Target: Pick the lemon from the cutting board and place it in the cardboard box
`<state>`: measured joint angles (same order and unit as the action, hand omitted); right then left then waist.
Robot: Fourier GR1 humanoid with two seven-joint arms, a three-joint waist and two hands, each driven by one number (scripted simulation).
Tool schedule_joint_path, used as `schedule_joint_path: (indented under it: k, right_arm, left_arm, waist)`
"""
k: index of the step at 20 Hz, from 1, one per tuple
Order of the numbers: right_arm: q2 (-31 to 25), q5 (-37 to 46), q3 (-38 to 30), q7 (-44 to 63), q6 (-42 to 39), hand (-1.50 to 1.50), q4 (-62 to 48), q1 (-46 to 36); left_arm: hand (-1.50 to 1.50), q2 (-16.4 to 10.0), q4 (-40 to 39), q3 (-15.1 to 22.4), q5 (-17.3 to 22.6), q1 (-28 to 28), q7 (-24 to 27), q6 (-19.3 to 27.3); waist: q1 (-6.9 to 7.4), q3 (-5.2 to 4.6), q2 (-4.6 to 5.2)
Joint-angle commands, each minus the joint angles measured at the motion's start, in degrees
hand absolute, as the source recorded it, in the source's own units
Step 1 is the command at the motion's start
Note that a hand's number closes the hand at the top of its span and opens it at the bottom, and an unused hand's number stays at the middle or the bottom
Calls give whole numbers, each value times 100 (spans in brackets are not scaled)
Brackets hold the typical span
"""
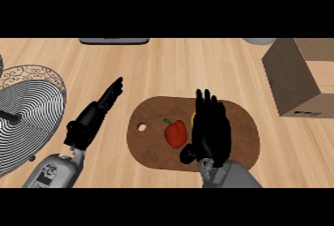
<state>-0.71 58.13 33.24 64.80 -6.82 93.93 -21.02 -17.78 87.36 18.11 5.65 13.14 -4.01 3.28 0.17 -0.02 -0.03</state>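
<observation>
Only a yellow sliver of the lemon, peeping out at the left edge of the right hand, on the brown cutting board; long axis and heading impossible to tell. Fingers straight, stretched over it, not curled. Red pepper just left of those fingers. Left hand off the board, fingers straight and relaxed. Cardboard box well right, small label unreadable. Pale wooden tabletop; spiral-patterned dish far left.
</observation>
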Motion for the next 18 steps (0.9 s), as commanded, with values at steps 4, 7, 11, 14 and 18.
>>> schedule_joint_path:
  k: [4, 7, 11, 14, 18]
  right_arm:
    - [68, -12, 35, 870, -201, -150, 50, 14]
    - [68, -164, 100, 613, 197, -150, -532, -41]
    - [68, -342, -62, 651, -95, -150, -473, -46]
    - [68, -506, 28, 857, -30, -150, -717, -316]
    - [68, -443, -154, 494, 129, -150, -993, -163]
  left_arm:
    - [0, 216, 131, -67, -296, 77, -195, 96]
    - [0, 319, -39, -99, -278, 19, -66, -106]
    - [0, 411, 199, -26, -431, -326, 31, -56]
    - [0, 399, -401, -392, -371, 216, 154, -227]
    - [0, 112, 72, -518, -261, -47, -81, -608]
  waist:
    - [-12, 1, -6]
    - [2, 1, 5]
    - [7, 1, -4]
    - [-4, 0, 10]
    - [7, 1, 2]
